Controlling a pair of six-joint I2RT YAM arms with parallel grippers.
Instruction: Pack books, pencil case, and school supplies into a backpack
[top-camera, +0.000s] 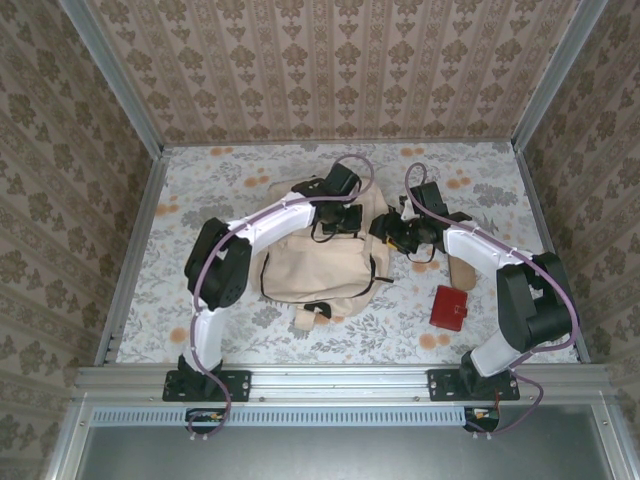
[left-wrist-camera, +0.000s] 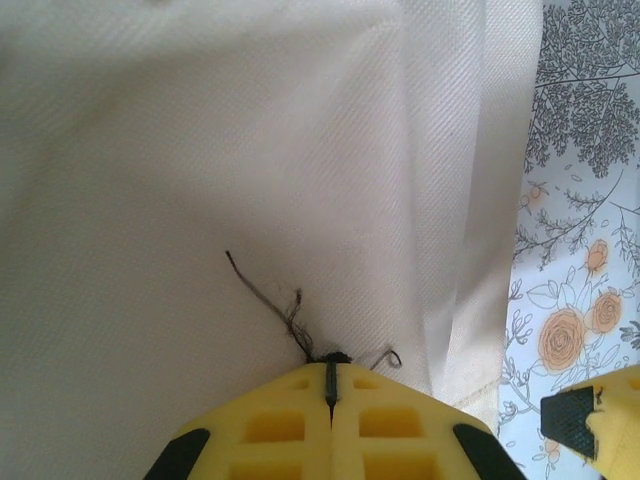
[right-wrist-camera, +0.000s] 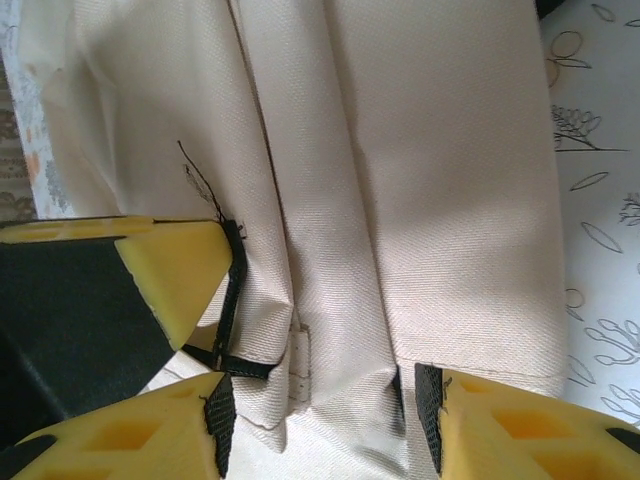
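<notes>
Two tools at cream backpack (top-camera: 310, 272), lying in middle of bench (top-camera: 190, 190). We see left tool (left-wrist-camera: 329, 372) pressed together, pinching dark pull tab (left-wrist-camera: 333, 357) at fabric fold. Right tool (right-wrist-camera: 322, 408) spread, straddling seam ridge just beside it. Red pouch (top-camera: 449, 307) near backpack's right edge, apart. Bare bench left and far side.

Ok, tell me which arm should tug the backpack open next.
Left, probably. The left gripper has its jaws shut on a dark tab of the backpack; the right gripper stands open astride a fabric fold, gripping nothing.
</notes>
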